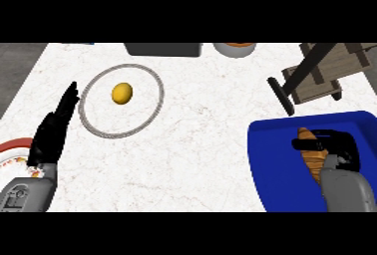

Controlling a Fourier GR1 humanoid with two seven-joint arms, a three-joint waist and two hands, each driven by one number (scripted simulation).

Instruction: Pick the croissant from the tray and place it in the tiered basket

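Note:
A brown croissant (310, 154) lies lengthwise in the blue tray (276, 164) at the right. My right hand (340, 149) is over it, thumb across the croissant's middle and fingers curled along its right side. The lower end of the croissant is hidden by my forearm. A wooden tiered basket (324, 69) stands at the back right, with a dark rimmed lower tier. My left hand (53, 130) rests at the left edge, fingers straight and pointing away, holding nothing.
A grey ring-shaped plate (88, 119) holds a yellow lemon-like fruit (122, 93) at the centre left. A red-rimmed plate (11, 152) peeks in at the left edge. A dark box (162, 49) and a bowl (234, 49) sit along the back.

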